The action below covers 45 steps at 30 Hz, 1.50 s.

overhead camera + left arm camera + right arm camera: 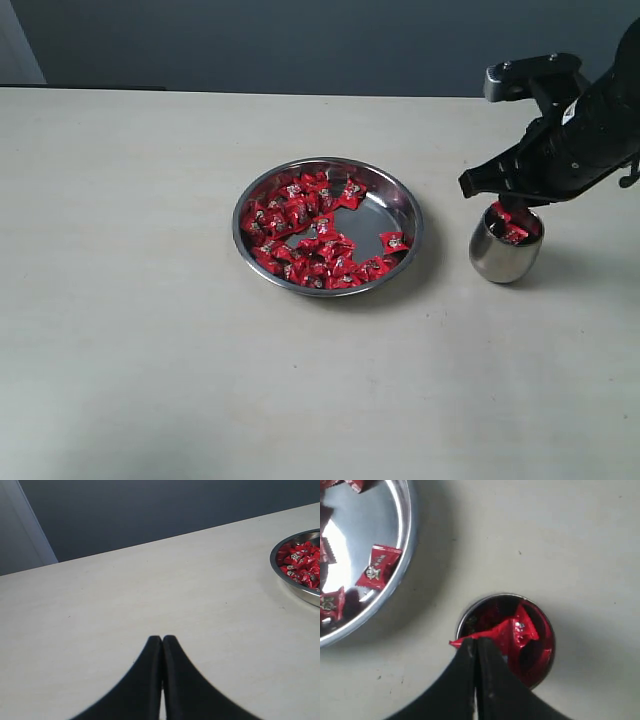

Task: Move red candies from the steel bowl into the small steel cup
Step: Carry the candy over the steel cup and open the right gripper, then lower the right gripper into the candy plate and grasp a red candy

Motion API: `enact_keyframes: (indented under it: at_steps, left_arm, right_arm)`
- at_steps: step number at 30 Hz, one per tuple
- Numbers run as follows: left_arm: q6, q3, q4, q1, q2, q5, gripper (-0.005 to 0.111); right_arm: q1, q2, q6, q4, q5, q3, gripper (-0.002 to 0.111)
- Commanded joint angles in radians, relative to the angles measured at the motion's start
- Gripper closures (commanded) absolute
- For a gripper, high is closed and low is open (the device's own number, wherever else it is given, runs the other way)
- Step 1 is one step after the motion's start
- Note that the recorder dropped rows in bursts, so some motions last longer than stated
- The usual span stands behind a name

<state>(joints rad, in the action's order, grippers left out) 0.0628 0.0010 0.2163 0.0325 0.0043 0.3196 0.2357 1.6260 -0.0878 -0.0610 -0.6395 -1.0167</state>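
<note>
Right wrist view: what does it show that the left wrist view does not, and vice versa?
Only the right wrist view: the small steel cup and the right gripper, shut on a red candy above it. Only the left wrist view: the left gripper, shut and empty, and a dark wall. Both: the steel bowl with red candies, on the table.

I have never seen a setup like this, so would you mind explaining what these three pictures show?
This is a two-armed robot working at a pale table. One picture views the scene from outside; the other two come from a camera on each wrist, looking past that arm's gripper. On the table stand a steel bowl of red candies and a small steel cup with some inside. The right gripper is shut above the cup, apparently pinching one candy. The left gripper is shut and empty, over bare table.
</note>
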Motion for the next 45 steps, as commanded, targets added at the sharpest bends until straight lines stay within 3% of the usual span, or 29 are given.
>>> enact_keyframes:
  at_steps: [1,5,12,20,27,32,35,45]
  left_arm:
    - [0.005,-0.001,0.002,0.000,-0.004,-0.007,0.106]
    - [0.005,-0.001,0.002,0.000,-0.004,-0.007,0.106]
    - [0.005,-0.001,0.002,0.000,-0.004,-0.007,0.106]
    - [0.005,-0.001,0.002,0.000,-0.004,-0.007,0.106]
    - [0.005,-0.001,0.002,0.000,-0.004,-0.007,0.106]
    - [0.005,-0.001,0.002,0.000,-0.004,-0.007,0.106]
    - [0.005,-0.001,0.002,0.000,-0.004,-0.007,0.106]
    - [0.005,-0.001,0.002,0.000,-0.004,-0.007,0.106]
  right_arm:
    - [-0.006,0.043,-0.005,0.023,0.020,0.005,0.109]
    - [-0.006,0.057,-0.005,0.061,0.020,0.005,0.108]
    - [-0.006,0.057,-0.005,0.078,0.027,0.005,0.079]
    - [0.014,0.014,-0.021,-0.015,0.079,-0.024,0.078]
    - [0.160,0.035,-0.316,-0.282,0.161,-0.061,0.078]
    - [0.236,0.126,-0.331,-0.299,0.245,-0.116,0.069]
    - [0.244,0.198,-0.331,-0.328,0.237,-0.176,0.061]
    - [0.244,0.436,-0.331,-0.417,0.141,-0.362,0.062]
